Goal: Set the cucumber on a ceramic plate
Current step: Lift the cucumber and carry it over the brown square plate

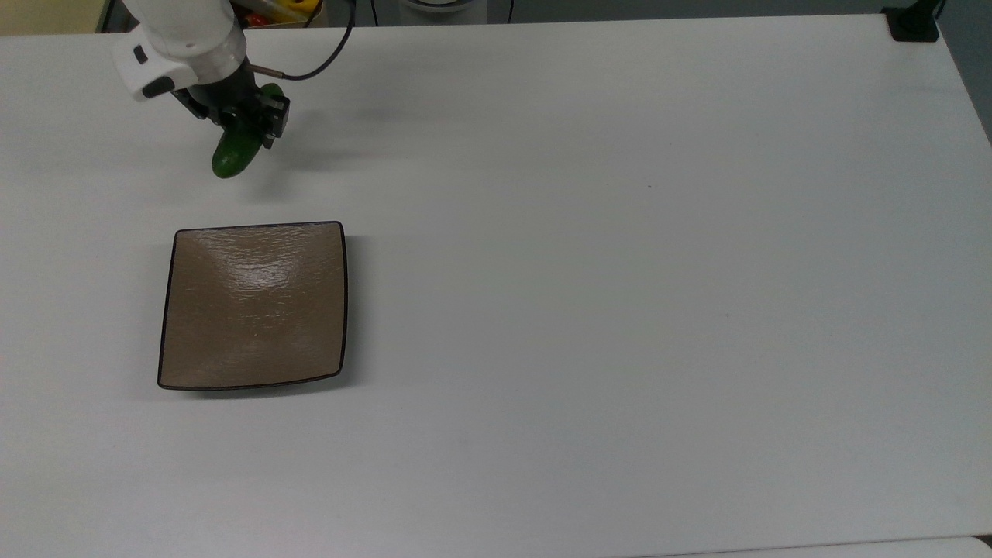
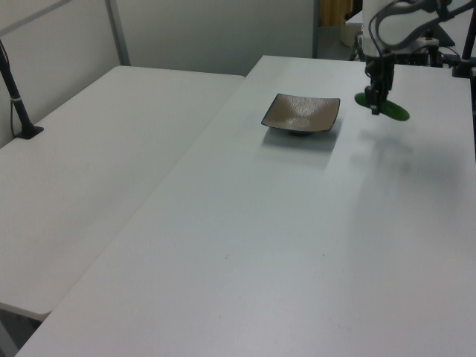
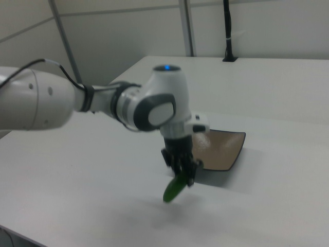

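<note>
White tabletop (image 1: 620, 271) carried the work, with a second white table (image 2: 97, 171) abutting it on the left view's left and pale wall panels behind. A white Franka arm (image 3: 46, 100) reached in over the far edge near the top view's far-left corner. The ceramic plate (image 1: 253, 304), square and glossy brown with a thin dark rim, sat bare, toward the top view's left edge of the tabletop and well in from the near edge. The gripper (image 1: 246, 116) was closed on the cucumber (image 1: 232, 155), pinching it across its body near the middle. In the right view the cucumber (image 3: 175, 189) hung clear of the surface, tilted with one end lowest, its shadow below it. It was near the plate's far rim in the top view, not yet over it.

Risk assessment: the grip on a smooth, rounded skin could let the cucumber pivot or slip during transfer. If carried too low, its drooping end could strike the plate rim and shift the plate.
</note>
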You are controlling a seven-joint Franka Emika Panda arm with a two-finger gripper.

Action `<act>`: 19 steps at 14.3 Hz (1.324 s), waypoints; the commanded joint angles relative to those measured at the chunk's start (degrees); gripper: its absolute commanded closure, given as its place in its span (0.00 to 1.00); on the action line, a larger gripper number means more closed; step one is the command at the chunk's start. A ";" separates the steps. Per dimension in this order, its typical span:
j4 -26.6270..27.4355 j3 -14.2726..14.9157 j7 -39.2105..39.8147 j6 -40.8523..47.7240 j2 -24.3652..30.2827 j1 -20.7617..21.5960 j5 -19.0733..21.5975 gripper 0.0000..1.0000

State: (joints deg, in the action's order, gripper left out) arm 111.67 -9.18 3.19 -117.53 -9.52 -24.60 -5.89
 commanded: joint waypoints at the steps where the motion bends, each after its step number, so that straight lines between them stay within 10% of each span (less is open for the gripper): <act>1: -5.84 0.13 0.33 1.87 0.99 1.22 3.24 0.79; 7: -14.55 -0.05 -0.46 1.08 -1.72 3.67 6.41 0.77; 13: -28.26 -1.36 -10.56 -3.82 -16.83 6.48 4.40 0.76; 16: -30.10 -1.45 -16.18 -6.39 -22.10 7.63 -0.60 0.56; 19: -32.13 -1.45 -23.12 -7.01 -25.20 8.86 -8.41 0.14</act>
State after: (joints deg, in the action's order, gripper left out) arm 82.51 -10.55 -14.89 -124.50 -32.36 -16.58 -8.98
